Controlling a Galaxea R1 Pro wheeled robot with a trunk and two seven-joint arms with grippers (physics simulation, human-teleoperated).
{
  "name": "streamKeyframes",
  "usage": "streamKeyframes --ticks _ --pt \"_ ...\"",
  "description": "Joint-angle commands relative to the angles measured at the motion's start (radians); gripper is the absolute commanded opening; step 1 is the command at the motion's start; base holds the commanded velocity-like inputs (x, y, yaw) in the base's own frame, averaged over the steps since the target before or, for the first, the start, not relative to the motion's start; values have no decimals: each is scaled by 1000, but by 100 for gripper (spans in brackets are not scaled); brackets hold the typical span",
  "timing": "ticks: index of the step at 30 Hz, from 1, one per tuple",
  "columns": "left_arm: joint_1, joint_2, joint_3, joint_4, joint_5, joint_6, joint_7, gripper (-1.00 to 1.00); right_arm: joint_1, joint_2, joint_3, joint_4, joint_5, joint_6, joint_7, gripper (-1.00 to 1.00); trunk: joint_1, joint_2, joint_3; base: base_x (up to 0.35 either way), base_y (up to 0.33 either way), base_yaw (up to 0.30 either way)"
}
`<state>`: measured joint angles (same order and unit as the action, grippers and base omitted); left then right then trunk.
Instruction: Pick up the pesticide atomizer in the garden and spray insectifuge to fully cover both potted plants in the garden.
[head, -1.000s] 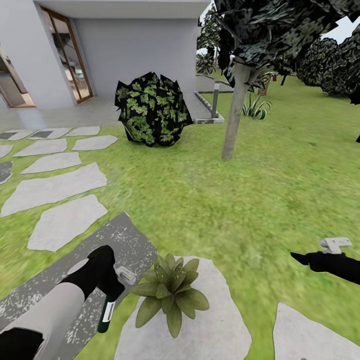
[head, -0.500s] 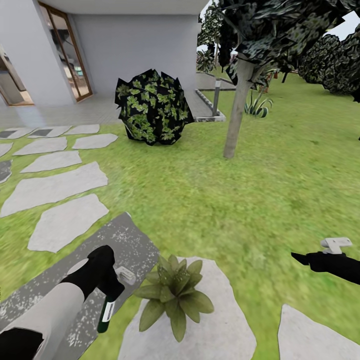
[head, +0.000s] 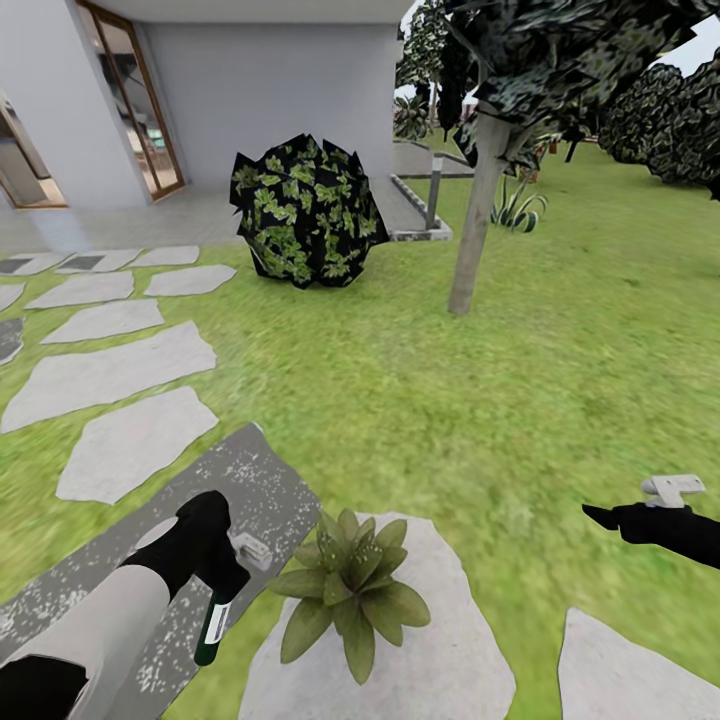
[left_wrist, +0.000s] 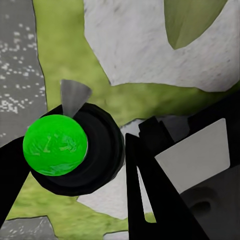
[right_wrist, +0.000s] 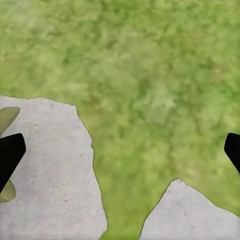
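**Atomizer held beside the near potted plant**

The left gripper (head: 222, 590) grasps the pesticide atomizer (head: 211, 628): its fingers are clenched on the bottle's upper part. The bottle hangs below the gripper with its long axis close to vertical, base toward the ground, over the edge of the grey paving (head: 250, 480). In the left wrist view the bottle (left_wrist: 56, 145) appears end-on, held between the dark fingers (left_wrist: 150, 200).

The potted plant (head: 352, 585) sits on a flat stepping stone (head: 440, 660), just to the right of the bottle and near it. The left arm is clearly the nearer arm; the right gripper (head: 610, 518) hovers well apart, over the lawn (head: 450, 400) at far right. Its fingers are released, with the tips spread wide in the right wrist view.

Judgement: which way the nozzle faces cannot be read from these views. The coming move calls for turning it right, toward the leaves. A second potted plant cannot be identified here.
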<state>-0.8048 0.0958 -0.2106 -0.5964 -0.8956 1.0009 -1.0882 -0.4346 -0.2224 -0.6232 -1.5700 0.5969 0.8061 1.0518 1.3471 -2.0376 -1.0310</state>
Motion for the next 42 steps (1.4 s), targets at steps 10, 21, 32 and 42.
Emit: streamKeyframes --ticks 10,21,32,42 --pt "0 0 -6 0 -9 5 -10 -100 -1 0 -1 -2 9 4 10 100 0 0 -16 143 58 0" --pt "18 -4 -9 1 -7 5 -11 -100 -1 0 -1 -2 9 4 10 100 0 0 -23 15 8 0" --pt "26 -4 -7 1 -5 6 -10 -100 0 0 0 -2 9 4 10 100 0 0 -39 25 9 0" --pt "26 -4 -7 1 -5 8 -12 -100 0 0 2 -1 10 5 10 100 0 0 -40 27 13 0"
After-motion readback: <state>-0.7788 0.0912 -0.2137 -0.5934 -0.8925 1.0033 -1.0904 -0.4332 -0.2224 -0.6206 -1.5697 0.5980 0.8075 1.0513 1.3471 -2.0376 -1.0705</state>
